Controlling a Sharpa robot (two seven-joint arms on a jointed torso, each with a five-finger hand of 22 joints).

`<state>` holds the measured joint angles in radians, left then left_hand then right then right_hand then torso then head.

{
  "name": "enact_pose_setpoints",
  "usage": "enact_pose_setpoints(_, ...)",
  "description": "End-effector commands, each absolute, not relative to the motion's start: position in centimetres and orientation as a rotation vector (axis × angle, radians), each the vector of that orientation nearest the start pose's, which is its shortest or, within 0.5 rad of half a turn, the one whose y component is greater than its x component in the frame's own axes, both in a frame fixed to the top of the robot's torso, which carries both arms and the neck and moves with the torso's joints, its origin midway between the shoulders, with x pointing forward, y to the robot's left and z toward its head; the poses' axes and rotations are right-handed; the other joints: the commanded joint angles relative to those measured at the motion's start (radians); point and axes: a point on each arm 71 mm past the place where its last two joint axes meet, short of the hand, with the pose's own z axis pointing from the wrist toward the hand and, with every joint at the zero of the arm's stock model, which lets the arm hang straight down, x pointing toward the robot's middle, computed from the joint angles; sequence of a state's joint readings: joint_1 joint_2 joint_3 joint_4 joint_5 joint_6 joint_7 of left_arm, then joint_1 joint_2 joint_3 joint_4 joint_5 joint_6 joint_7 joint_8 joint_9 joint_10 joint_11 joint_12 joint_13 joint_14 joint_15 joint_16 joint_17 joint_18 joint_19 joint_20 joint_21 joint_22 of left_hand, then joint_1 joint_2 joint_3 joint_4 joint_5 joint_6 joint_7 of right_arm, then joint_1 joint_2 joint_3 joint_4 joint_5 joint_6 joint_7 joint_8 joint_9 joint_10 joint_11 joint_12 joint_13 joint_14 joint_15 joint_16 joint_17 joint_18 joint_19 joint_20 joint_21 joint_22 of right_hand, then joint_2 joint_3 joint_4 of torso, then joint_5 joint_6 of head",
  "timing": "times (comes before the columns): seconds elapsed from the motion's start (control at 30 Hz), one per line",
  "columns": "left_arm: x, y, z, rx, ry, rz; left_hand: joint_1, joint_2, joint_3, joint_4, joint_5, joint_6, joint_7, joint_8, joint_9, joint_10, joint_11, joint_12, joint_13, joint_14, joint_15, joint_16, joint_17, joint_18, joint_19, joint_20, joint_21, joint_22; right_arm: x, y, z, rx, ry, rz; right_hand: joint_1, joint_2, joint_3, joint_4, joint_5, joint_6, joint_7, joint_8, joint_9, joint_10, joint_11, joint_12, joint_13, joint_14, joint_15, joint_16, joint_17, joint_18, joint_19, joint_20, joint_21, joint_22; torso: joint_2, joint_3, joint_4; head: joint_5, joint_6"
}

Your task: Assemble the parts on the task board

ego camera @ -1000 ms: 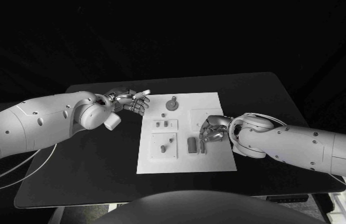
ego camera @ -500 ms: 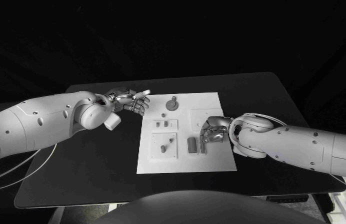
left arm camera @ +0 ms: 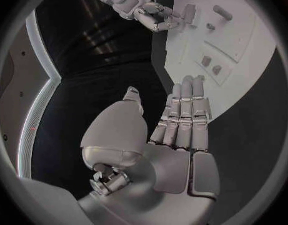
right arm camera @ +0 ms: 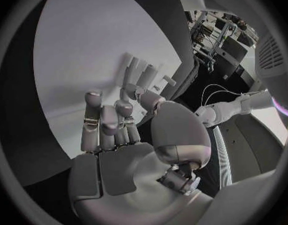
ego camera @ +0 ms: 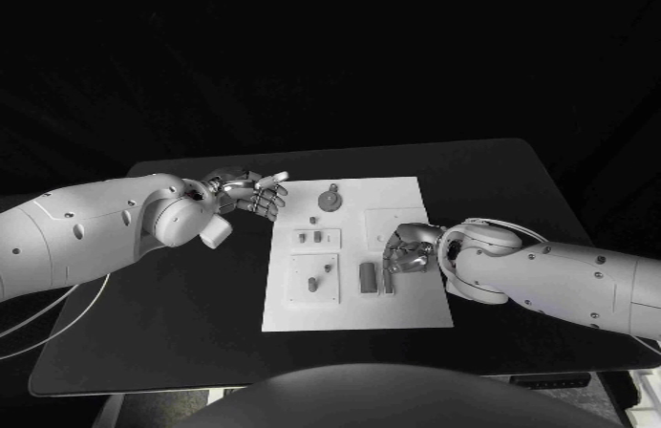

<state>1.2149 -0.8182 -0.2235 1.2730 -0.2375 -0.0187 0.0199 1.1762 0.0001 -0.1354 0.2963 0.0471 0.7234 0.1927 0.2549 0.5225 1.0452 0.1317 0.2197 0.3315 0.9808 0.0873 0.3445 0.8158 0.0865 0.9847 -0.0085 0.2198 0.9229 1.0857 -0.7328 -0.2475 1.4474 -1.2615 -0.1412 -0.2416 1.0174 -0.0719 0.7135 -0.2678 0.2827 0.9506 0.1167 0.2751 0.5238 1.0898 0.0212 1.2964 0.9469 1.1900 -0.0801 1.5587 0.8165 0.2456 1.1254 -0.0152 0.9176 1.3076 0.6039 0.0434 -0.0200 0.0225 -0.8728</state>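
Almost nothing has been altered over the last second: the right hand [ego camera: 404, 248] is still held low over the right side of the task board [ego camera: 399, 313], only its forearm having been drawn very slightly toward the near edge, while the left hand [ego camera: 252, 195] has been kept where it was, off the board's far left corner above the black table [ego camera: 165, 332]. From this it is judged that no part has been seated in the interval and that a fine adjustment, not a transfer, is under way. The right hand's fingers [right arm camera: 100, 120] are seen curled down beside the upright slim part [ego camera: 389, 282] and the darker block [ego camera: 367, 275] next to it; whether anything is pinched between them cannot be told. The left hand is released, its fingers [left arm camera: 184, 110] laid out straight and together with nothing in them. The other parts are spread over the board: a round piece [ego camera: 328, 200] near the far edge, two small pieces [ego camera: 314, 238] in the middle left, and a slanted piece [ego camera: 314, 281] in the near-left panel. Open room is left on the board's near strip and on the table to the left and near sides; the right hand is close to the board's right edge, so little margin is judged to remain there.
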Motion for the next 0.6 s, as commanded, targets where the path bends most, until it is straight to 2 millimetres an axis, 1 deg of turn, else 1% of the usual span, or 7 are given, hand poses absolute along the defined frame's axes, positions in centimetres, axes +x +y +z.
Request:
enact_pose_setpoints(0.03,49.29,26.42,-27.05,-1.032,2.057,-1.126,-0.010,0.001,0.007,0.000,0.003,-0.009,0.028,0.000,-0.001,-0.007,0.001,0.004,-0.001,-0.003,0.005,-0.005,0.001,0.013,-0.006,0.001,-0.006,0.002,42.74,-17.78,-32.88,-0.128,2.194,0.559,0.004,0.007,0.000,-0.007,-0.002,0.000,0.013,0.007,-0.001,0.003,-0.003,0.005,-0.001,-0.003,-0.004,0.001,0.002,0.016,-0.004,0.001,-0.004,0.007,0.000,0.0001,-0.0004,0.001,0.000)
enact_pose_setpoints(0.17,49.28,26.41,-27.05,-1.031,2.058,-1.127,-0.010,0.001,0.007,0.000,0.003,-0.009,0.028,0.000,-0.001,-0.007,0.001,0.004,-0.001,-0.003,0.005,-0.005,0.001,0.013,-0.006,0.001,-0.006,0.002,42.66,-17.64,-32.97,-0.130,2.193,0.565,0.006,0.009,0.000,-0.010,-0.002,0.016,0.008,0.017,0.002,0.005,-0.007,0.006,-0.003,0.002,-0.006,0.001,0.007,0.016,-0.003,0.002,-0.003,0.007,0.000,0.0005,-0.0001,0.001,0.000)
enact_pose_setpoints(0.3,49.25,26.44,-27.00,-1.032,2.059,-1.126,-0.010,0.001,0.008,0.000,0.003,-0.009,0.028,0.000,-0.001,-0.007,0.000,0.004,-0.001,-0.003,0.005,-0.005,0.002,0.013,-0.006,0.001,-0.006,0.002,42.68,-17.49,-32.98,-0.137,2.180,0.565,0.006,0.008,-0.002,-0.011,-0.002,0.048,-0.003,0.037,0.011,0.010,-0.017,0.006,-0.006,0.006,-0.014,0.000,0.009,0.016,0.000,0.001,-0.003,0.007,0.002,0.0009,0.0001,0.002,0.000)
enact_pose_setpoints(0.37,49.23,26.43,-27.00,-1.032,2.061,-1.127,-0.010,0.001,0.008,-0.001,0.003,-0.009,0.028,0.000,-0.001,-0.007,0.000,0.004,-0.001,-0.003,0.005,-0.005,0.002,0.013,-0.006,0.001,-0.006,0.002,42.67,-17.48,-32.99,-0.133,2.176,0.565,0.006,0.008,-0.003,-0.011,-0.002,0.055,-0.007,0.042,0.014,0.013,-0.020,0.005,-0.007,0.009,-0.017,-0.001,0.011,0.016,0.001,0.001,-0.003,0.007,0.002,0.0009,0.0001,0.002,0.000)
enact_pose_setpoints(0.53,49.20,26.47,-26.99,-1.033,2.062,-1.125,-0.010,0.000,0.008,-0.001,0.003,-0.009,0.028,0.000,-0.001,-0.007,0.000,0.004,-0.001,-0.003,0.005,-0.005,0.002,0.013,-0.006,0.001,-0.006,0.002,42.69,-17.45,-32.97,-0.131,2.167,0.558,0.003,-0.001,-0.006,-0.008,-0.002,0.071,-0.014,0.054,0.021,0.018,-0.027,0.004,-0.010,0.014,-0.023,-0.001,0.015,0.016,0.004,0.000,-0.004,0.006,0.002,0.0011,0.0001,0.003,0.000)
enact_pose_setpoints(0.6,49.20,26.44,-27.00,-1.032,2.065,-1.125,-0.010,0.000,0.008,-0.001,0.003,-0.009,0.028,0.000,-0.001,-0.007,0.000,0.004,-0.001,-0.003,0.005,-0.005,0.002,0.013,-0.006,0.001,-0.006,0.002,42.67,-17.37,-32.98,-0.132,2.168,0.558,0.000,-0.007,-0.008,-0.005,-0.003,0.073,-0.015,0.056,0.024,0.019,-0.029,0.003,-0.011,0.015,-0.025,-0.002,0.014,0.016,0.006,0.000,-0.004,0.005,0.001,0.0007,-0.0003,0.003,0.000)
